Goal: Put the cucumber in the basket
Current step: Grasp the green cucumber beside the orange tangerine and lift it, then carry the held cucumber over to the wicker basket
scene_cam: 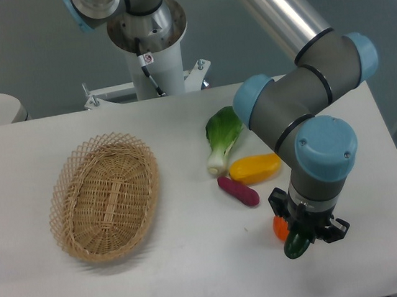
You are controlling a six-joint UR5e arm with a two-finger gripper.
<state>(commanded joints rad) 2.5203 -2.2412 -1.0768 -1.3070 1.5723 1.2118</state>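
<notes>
The dark green cucumber (295,246) is at the front right of the table, with only its rounded end showing from under the wrist. My gripper (305,235) points down over it and is shut on the cucumber; the rest of the cucumber is hidden by the gripper body. The tan wicker basket (64,208) lies empty at the left of the table, well apart from the gripper.
An orange vegetable (280,229) lies right beside the cucumber on its left. A purple piece (238,191), a yellow vegetable (255,168) and a leafy bok choy (223,138) lie between the gripper and the basket. The table's front edge is close below the gripper.
</notes>
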